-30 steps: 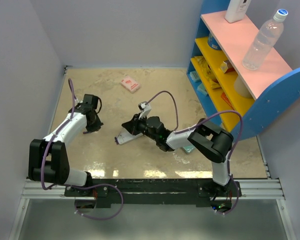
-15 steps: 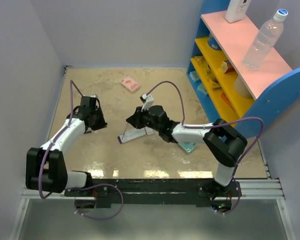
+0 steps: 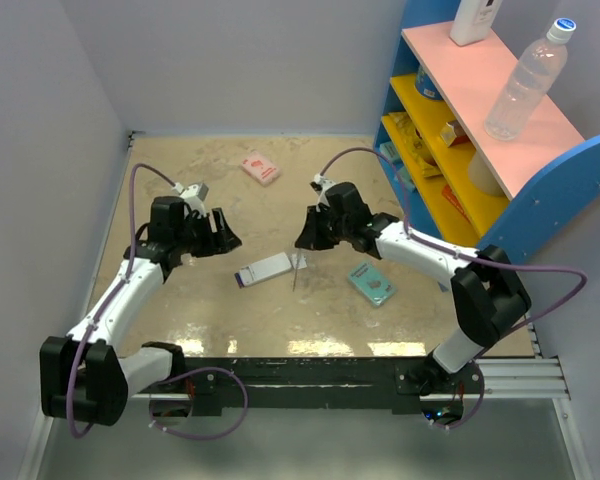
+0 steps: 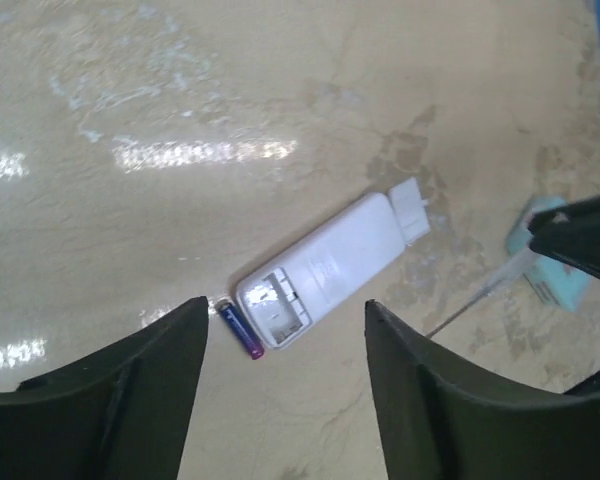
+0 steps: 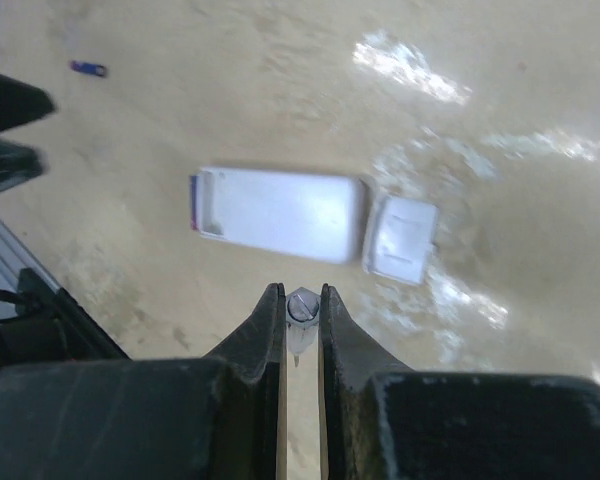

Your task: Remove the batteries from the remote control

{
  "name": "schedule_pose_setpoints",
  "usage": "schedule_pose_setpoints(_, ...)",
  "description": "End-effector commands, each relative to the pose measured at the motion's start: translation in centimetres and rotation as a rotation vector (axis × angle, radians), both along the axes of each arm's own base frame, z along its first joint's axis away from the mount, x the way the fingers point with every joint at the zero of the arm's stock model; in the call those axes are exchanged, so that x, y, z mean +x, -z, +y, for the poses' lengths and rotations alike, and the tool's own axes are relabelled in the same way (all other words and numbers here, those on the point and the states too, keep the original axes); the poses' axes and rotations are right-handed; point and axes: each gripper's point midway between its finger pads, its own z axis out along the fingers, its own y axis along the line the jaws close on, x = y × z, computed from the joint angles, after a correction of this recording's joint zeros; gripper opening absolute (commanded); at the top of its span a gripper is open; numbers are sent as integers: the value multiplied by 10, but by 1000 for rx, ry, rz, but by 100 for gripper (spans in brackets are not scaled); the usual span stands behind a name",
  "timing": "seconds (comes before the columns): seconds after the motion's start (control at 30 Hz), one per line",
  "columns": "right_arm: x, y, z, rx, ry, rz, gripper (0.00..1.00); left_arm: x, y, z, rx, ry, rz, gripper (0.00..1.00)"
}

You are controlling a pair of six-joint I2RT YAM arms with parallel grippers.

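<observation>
Top external: teal box [image 3: 370, 283], clamped rod [image 3: 296, 272] near remote control [image 3: 264, 270]

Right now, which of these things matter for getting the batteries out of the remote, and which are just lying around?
Job: remote control, its loose cover, battery beside it, thin tool in the right gripper.
Lying about: pink packet, teal box, bottle on the shelf.

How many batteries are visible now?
2. One battery lies beside the open end of the remote control; the other battery lies alone, farther off on the table. Others could be hidden.
</observation>
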Motion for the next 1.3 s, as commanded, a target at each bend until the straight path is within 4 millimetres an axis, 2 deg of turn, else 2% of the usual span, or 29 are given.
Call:
schedule_pose_setpoints(0.0, -23, 28, -43, -99, -29, 162, 1, -2, -41, -32, -99, 157, -169, 75)
schedule_pose_setpoints(0.13, -15, 43, -67, -144, 14, 219, 8, -9, -43, -43, -118, 204, -171, 76)
schedule_pose_setpoints(0.2, -2, 53, -78, -171, 57, 234, 11, -9, -43, -44, -125, 214, -167, 75)
schedule_pose_setpoints(0.27, 5, 59, -81, -166, 75, 248, 16, -8, -43, -43, -119, 210, -166, 75)
schedule_pose_setpoints(0.37, 17, 75, -85, -180, 95, 280, 18, -9, -45, -42, -117, 202, -182, 75)
schedule_pose_setpoints(0.47, 24, 78, -87, -200, 118, 273, 22, -8, -50, -39, -108, 187, -204, 75)
schedule_pose_setpoints(0.63, 35, 71, -95, -233, 161, 237, 30, -10, -60, -44, -135, 207, -243, 75)
schedule_pose_setpoints(0.73, 37, 56, -105, -268, 181, 191, 41, -13, -69, -47, -160, 227, -278, 74)
schedule_pose_setpoints(0.77, 38, 43, -108, -267, 186, 158, 44, -13, -72, -48, -163, 228, -288, 75)
schedule_pose_setpoints(0.83, 37, 29, -117, -308, 187, 106, 53, -14, -84, -50, -175, 244, -337, 75)
schedule_pose_setpoints(0.87, 36, 13, -119, -303, 186, 62, 57, -15, -89, -52, -183, 261, -359, 77)
schedule_pose_setpoints(0.93, 27, 1, -124, -332, 168, 31, 67, -20, -108, -57, -212, 303, -445, 79)
schedule_pose_setpoints(0.97, 26, -6, -131, -356, 192, 4, 73, -24, -119, -57, -219, 309, -489, 84)
schedule_pose_setpoints(1.0, 19, -23, -132, -339, 193, -39, 88, -26, -125, -57, -228, 306, -514, 87)
schedule_pose_setpoints(1.03, 15, -31, -133, -324, 198, -60, 96, -28, -128, -56, -230, 299, -533, 89)
schedule_pose_setpoints(1.07, 11, -42, -133, -300, 202, -90, 98, -28, -137, -56, -234, 299, -578, 95)
schedule_pose_setpoints(1.1, 2, -60, -134, -250, 213, -138, 98, -31, -147, -54, -234, 290, -606, 96)
schedule_pose_setpoints(1.17, -8, -81, -135, -196, 238, -205, 99, -31, -151, -49, -219, 256, -600, 96)
schedule_pose_setpoints(1.2, -15, -84, -130, -149, 231, -227, 99, -32, -155, -48, -215, 253, -604, 96)
schedule_pose_setpoints(1.23, -27, -110, -132, -75, 234, -295, 99, -35, -157, -48, -213, 253, -594, 96)
schedule_pose_setpoints(1.27, -32, -115, -133, -47, 240, -317, 98, -39, -161, -47, -212, 260, -605, 98)
